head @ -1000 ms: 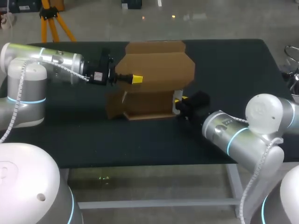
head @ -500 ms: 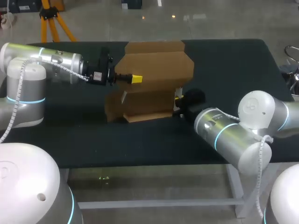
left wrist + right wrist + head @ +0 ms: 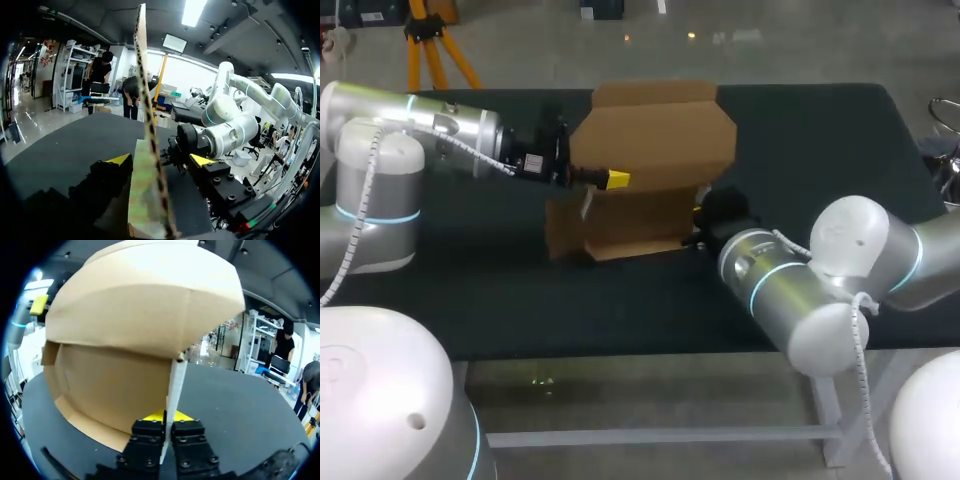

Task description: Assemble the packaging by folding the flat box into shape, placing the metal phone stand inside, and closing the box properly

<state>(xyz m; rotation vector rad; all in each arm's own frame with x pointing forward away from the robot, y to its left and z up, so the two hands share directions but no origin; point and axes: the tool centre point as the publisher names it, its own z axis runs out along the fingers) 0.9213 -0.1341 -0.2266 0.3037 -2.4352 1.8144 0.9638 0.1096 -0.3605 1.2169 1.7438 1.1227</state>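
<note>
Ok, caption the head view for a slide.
Half-folded cardboard box on the black table: left gripper at its upper panel, right gripper clamped on a side flap.

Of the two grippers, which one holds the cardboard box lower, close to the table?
The right gripper: it pinches a thin edge low on the cardboard box, by the table. The left gripper is higher, at the large upper panel.

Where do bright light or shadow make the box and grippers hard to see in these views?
Head view: the right gripper sits dark against the dark table, so little of it stands out. Right wrist view: the box has a strongly lit, pale top flap, with the panel beneath in its shade. Left wrist view: the left gripper lies in shadow.
</note>
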